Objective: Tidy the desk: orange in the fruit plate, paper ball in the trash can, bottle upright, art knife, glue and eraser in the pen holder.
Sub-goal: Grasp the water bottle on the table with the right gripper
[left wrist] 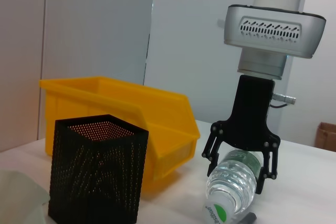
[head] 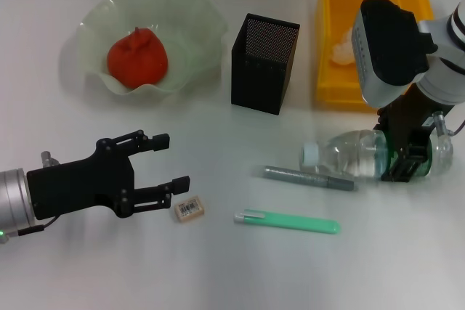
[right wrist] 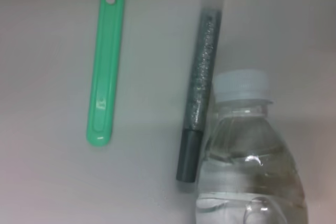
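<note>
The orange (head: 138,57) sits in the pale-green fruit plate (head: 93,25). A white paper ball (head: 341,50) lies in the yellow trash can (head: 367,5). On the desk (head: 240,266) the bottle (head: 347,156) lies on its side, cap toward the left. My right gripper (head: 408,159) reaches down over it, open, one finger on each side of its body (left wrist: 233,179). Beside the bottle lie the grey glue stick (head: 309,178) and the green art knife (head: 288,221). The eraser (head: 189,209) rests just off my open left gripper (head: 173,160). The black pen holder (head: 264,63) stands upright.
In the right wrist view the art knife (right wrist: 107,61), glue (right wrist: 202,93) and bottle (right wrist: 247,166) lie roughly parallel, the glue touching the bottle's neck. The trash can (left wrist: 126,114) stands close to the right of the pen holder (left wrist: 97,174).
</note>
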Action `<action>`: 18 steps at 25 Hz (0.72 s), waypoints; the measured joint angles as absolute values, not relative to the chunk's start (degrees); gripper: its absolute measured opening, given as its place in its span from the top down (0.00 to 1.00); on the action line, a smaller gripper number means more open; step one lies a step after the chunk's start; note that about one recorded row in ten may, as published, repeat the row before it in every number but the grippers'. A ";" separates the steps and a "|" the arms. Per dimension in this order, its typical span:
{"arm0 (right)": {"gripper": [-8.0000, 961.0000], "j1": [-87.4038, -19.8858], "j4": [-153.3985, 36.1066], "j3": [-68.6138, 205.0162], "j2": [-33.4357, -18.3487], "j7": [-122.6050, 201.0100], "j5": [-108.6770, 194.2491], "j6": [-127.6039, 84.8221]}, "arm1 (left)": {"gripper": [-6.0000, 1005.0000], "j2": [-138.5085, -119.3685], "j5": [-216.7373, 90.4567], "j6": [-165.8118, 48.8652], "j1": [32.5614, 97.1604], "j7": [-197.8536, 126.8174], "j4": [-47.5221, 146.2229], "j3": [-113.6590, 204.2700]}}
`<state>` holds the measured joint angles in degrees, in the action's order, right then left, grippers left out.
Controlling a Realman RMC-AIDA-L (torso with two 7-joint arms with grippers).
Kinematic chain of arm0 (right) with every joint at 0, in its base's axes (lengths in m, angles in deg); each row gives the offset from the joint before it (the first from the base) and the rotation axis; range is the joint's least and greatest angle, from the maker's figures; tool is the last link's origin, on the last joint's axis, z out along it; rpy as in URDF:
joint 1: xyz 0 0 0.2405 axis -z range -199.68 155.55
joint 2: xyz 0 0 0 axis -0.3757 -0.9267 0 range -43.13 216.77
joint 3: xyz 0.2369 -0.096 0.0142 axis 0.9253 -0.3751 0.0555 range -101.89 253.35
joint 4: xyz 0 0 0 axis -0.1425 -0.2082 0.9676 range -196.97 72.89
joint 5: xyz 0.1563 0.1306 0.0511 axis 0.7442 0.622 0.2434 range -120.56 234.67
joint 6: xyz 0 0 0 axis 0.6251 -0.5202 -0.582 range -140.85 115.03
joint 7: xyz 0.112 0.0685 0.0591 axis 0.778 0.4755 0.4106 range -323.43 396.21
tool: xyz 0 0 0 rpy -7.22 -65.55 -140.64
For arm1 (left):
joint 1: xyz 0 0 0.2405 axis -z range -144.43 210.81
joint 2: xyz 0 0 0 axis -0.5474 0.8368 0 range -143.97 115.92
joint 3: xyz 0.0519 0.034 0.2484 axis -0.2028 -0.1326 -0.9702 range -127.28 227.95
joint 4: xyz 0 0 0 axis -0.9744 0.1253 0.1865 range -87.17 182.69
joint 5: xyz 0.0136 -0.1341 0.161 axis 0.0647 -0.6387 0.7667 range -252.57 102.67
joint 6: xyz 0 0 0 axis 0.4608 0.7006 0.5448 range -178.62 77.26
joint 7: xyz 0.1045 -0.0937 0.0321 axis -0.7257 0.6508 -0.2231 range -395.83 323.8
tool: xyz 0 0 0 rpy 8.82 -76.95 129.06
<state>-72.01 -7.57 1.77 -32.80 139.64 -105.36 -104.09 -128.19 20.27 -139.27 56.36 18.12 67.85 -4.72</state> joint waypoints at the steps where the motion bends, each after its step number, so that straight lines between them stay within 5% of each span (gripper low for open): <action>1: 0.17 -72.00 -7.82 1.78 -32.80 139.65 -105.33 -103.99 | 0.27 -128.19 20.27 -139.27 56.36 18.12 67.85 -4.72; 18: 0.17 -71.11 -9.09 1.81 -32.79 139.75 -105.27 -101.88 | 0.28 -128.19 20.35 -139.73 56.04 18.13 67.79 -4.77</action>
